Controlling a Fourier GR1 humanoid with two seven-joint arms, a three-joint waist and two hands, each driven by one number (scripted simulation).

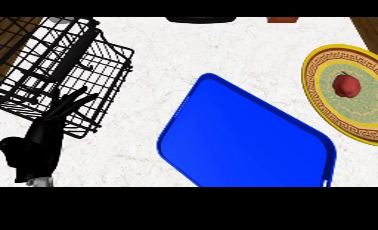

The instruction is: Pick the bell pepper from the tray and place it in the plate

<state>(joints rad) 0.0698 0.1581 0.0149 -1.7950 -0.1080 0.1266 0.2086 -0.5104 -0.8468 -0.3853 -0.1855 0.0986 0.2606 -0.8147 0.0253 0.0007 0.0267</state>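
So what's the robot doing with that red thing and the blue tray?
Right now nothing is being carried. The red bell pepper already sits on the yellow plate at the right, and the blue tray in the middle has nothing on it. The left robot hand is open with fingers up, down at the left by the black wire basket. The right robot hand isn't in view.

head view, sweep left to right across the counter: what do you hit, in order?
left hand → black wire basket → blue tray → yellow-rimmed plate with the red bell pepper on it.
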